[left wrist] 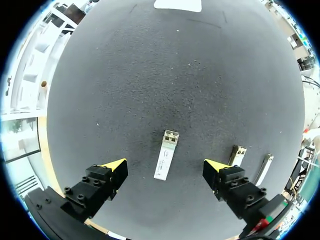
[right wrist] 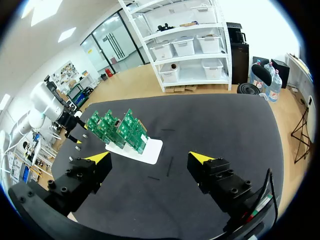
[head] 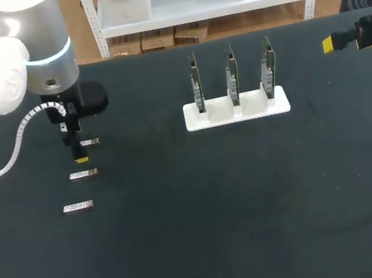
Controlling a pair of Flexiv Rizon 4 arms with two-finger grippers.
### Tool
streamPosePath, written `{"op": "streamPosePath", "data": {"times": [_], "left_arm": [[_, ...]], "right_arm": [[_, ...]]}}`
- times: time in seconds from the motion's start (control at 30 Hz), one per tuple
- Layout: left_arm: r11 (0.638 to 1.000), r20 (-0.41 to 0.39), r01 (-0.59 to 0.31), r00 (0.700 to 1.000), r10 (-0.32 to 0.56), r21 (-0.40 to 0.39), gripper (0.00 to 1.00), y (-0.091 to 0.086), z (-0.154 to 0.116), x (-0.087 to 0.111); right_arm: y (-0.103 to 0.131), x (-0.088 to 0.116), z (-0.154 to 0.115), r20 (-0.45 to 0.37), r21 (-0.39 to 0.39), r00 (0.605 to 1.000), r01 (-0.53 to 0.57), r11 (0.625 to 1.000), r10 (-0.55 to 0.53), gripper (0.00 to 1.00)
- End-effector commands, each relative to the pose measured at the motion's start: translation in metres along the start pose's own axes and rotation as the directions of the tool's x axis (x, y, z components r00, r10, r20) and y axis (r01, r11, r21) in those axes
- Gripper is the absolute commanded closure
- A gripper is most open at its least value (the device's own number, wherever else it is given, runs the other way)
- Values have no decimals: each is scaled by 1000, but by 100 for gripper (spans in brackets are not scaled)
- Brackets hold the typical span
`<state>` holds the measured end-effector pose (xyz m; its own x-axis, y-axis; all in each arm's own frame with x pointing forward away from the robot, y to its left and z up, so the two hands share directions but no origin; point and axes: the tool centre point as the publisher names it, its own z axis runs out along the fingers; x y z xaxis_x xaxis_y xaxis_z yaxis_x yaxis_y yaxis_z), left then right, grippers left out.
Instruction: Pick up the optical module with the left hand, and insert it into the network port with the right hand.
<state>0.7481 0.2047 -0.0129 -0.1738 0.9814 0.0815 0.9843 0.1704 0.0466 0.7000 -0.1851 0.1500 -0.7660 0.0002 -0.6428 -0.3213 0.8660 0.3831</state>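
Observation:
Three small silver optical modules lie in a row at the table's left: one (head: 89,142), one (head: 83,174) and one (head: 78,207). My left gripper (head: 79,152) hangs open just above the farthest one. In the left wrist view that module (left wrist: 166,154) lies on the table between the spread fingers of my left gripper (left wrist: 165,166), untouched; the other two (left wrist: 237,155) (left wrist: 263,169) lie off to one side. A white holder (head: 236,110) carries three upright green boards (head: 231,73) with the network ports. My right gripper (head: 331,43) is open at the far right edge, empty (right wrist: 150,159), with the boards (right wrist: 117,130) well ahead of it.
The black table top (head: 255,206) stretches bare in front of the holder and between the two arms. A white cable (head: 9,159) loops from my left arm near the modules.

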Motion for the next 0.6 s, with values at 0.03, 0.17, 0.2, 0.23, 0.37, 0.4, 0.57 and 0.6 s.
{"op": "streamPosePath", "data": {"times": [0.03, 0.17, 0.2, 0.23, 0.37, 0.4, 0.57, 0.6], "left_arm": [[1000, 1, 0, 1000, 0, 9, 0, 3, 1, 1], [1000, 1, 6, 1000, -6, 19, 0, 2, 1, 2], [1000, 2, 6, 1000, -6, 21, 0, 2, 1, 2], [1000, 2, 6, 1000, -6, 21, 0, 2, 1, 3], [1000, 4, 8, 1000, -8, 26, 0, 2, 1, 3], [1000, 3, 9, 1000, -9, 26, 0, 2, 1, 3], [1000, 1, 7, 1000, -7, 26, 0, 2, 2, 3], [1000, 1, 7, 1000, -7, 25, 0, 2, 2, 3]], "right_arm": [[0, 0, 0, 0, 0, 1000, 0, 1000, 0, 0], [0, 0, 0, 0, 0, 1000, 0, 1000, 0, 0], [0, 0, 0, 0, 0, 1000, 0, 1000, 0, 0], [0, 0, 0, 0, 0, 1000, 0, 1000, 0, 0], [0, 0, 0, 0, 0, 1000, 0, 1000, 0, 0], [0, 0, 0, 0, 0, 1000, 0, 1000, 0, 0], [0, 0, 0, 0, 0, 1000, 0, 1000, 0, 0], [0, 0, 0, 0, 0, 1000, 0, 1000, 0, 0]]}}
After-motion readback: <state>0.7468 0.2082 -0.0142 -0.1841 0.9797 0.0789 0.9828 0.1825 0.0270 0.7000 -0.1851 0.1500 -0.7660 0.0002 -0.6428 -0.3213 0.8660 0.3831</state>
